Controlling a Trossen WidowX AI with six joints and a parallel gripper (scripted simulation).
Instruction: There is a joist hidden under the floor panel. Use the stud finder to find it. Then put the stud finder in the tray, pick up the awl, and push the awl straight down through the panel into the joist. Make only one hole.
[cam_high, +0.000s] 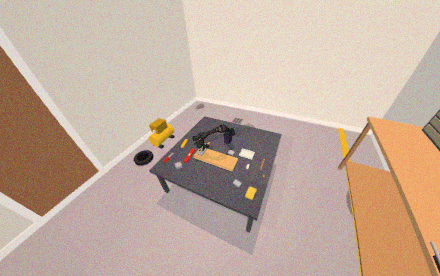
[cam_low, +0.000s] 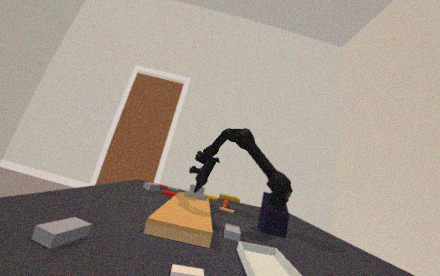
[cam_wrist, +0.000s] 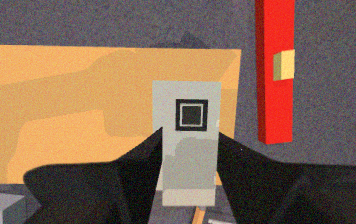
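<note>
My gripper is shut on the stud finder, a pale grey block with a dark square display. No lit colour shows on the display. The stud finder is over one end of the tan floor panel, the left end in the top view; whether it touches the panel is unclear. The white tray is beyond the panel's other end. A small red-orange piece stands near the panel; I cannot tell whether it is the awl. No hole can be made out.
A red bar lies just past the panel's end near the gripper. A grey cube is between panel and tray. A grey block and a yellow block lie farther off. An orange stick lies beyond the tray.
</note>
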